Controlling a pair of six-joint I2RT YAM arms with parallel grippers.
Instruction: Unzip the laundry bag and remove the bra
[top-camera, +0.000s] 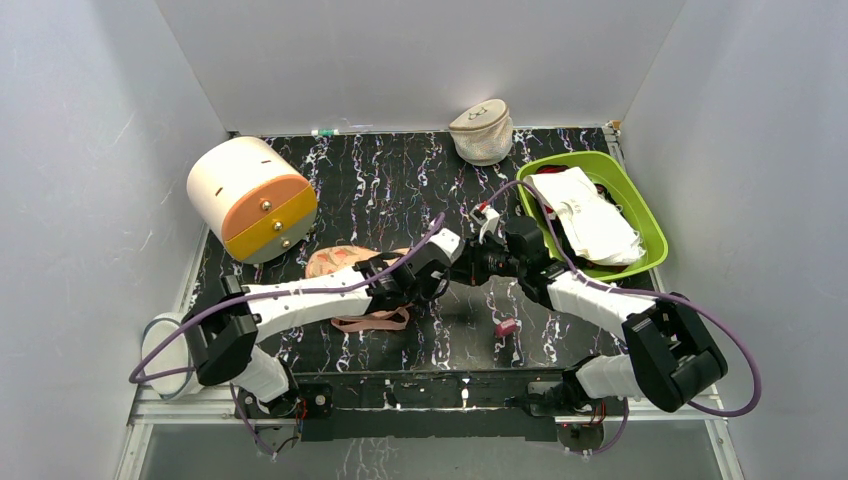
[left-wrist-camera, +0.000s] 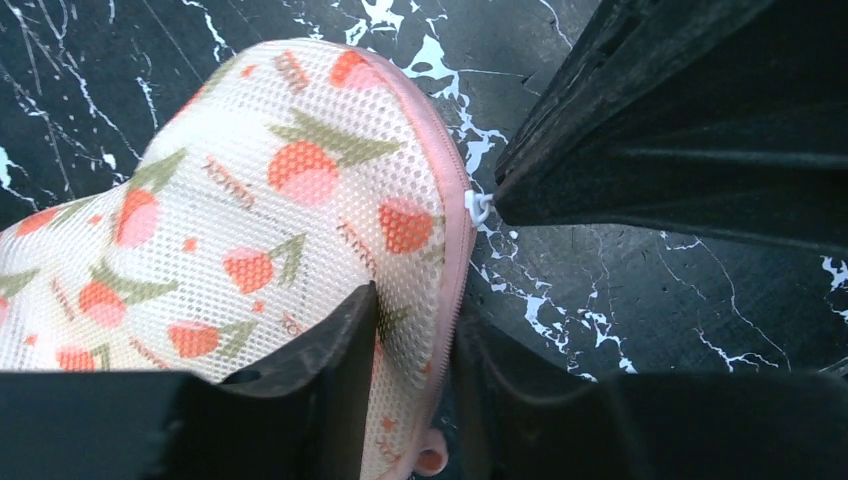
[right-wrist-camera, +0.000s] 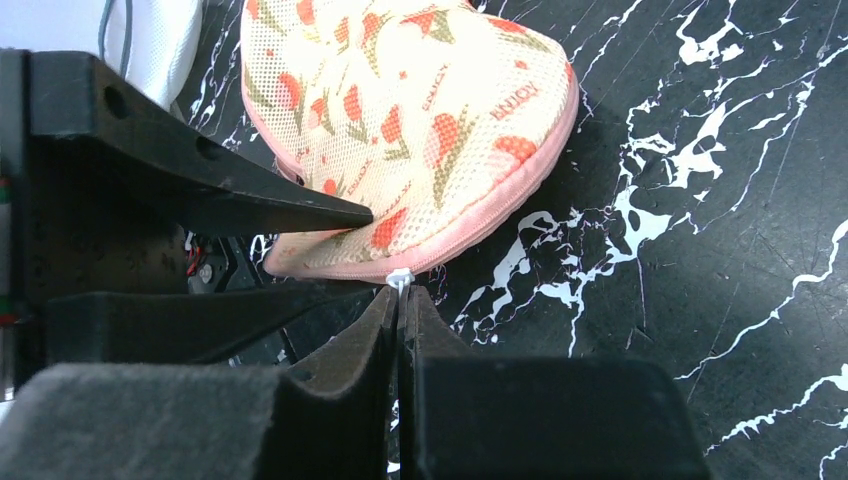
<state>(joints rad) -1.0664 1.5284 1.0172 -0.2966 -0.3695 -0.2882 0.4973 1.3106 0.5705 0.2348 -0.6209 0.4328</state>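
Observation:
The laundry bag (left-wrist-camera: 250, 220) is a peach mesh case with red-green print and pink zip trim, lying on the black marbled table. My left gripper (left-wrist-camera: 415, 340) is closing on its zip edge, one finger on top and one outside. My right gripper (right-wrist-camera: 400, 300) is shut on the small white zipper pull (right-wrist-camera: 400, 276) at the bag's rim (right-wrist-camera: 470, 225). In the top view the bag (top-camera: 340, 260) lies mostly under the left arm, and the left gripper (top-camera: 445, 275) and right gripper (top-camera: 468, 270) meet at its right end. The bra is hidden.
A green bin (top-camera: 650, 225) with white cloth stands at the right. A beige domed mesh pouch (top-camera: 482, 130) is at the back. A round cream box with an orange-yellow front (top-camera: 250, 198) is at the left. A small red object (top-camera: 506, 327) lies near the front.

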